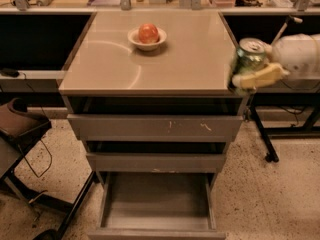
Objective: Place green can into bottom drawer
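The green can (248, 57) has a silver top with a pull tab and is held off the right edge of the cabinet top, just past its front right corner. My gripper (252, 74) is shut on the can, with a yellowish finger (257, 77) across its lower side and the white arm reaching in from the right. The bottom drawer (157, 204) is pulled out at the foot of the cabinet, and its flat grey inside holds nothing. It lies below and to the left of the can.
A white bowl (147, 37) with a red apple sits at the back of the cabinet top (150, 69). The top drawer (155, 128) and middle drawer (156, 161) are slightly out. A chair (20, 129) stands at the left. A dark table leg (265, 139) is at the right.
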`<state>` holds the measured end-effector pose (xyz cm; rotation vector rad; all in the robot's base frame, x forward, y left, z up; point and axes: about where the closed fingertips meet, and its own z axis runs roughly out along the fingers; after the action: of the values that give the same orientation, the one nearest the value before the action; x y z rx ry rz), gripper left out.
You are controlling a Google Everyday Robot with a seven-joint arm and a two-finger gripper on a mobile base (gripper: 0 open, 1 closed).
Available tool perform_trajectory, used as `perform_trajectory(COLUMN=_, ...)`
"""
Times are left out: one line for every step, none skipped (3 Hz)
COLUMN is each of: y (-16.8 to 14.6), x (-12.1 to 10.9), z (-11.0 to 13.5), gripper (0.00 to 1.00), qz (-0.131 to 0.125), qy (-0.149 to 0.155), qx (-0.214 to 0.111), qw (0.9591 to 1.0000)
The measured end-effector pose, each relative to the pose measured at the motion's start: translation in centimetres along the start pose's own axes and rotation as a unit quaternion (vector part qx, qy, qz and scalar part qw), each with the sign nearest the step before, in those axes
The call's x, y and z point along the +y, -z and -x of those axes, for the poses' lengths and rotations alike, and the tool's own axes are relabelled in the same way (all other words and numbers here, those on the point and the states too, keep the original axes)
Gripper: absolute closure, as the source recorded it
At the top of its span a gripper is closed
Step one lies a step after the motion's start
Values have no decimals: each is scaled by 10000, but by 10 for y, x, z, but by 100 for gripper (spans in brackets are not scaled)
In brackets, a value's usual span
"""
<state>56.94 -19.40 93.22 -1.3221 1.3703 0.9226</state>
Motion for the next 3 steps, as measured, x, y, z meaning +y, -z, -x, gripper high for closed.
perform_trajectory(y=5, x=18, z=-24, gripper=100, qz=54, qy=-293, qx=56, qw=9995)
perform_trajectory(y=4, x=17, z=-23, gripper=100, qz=65, qy=-289, qx=54, qw=9995)
perform_trajectory(y=-4, x=14, z=-30, gripper=100, qz=-196, qy=-266, qx=48, qw=9994)
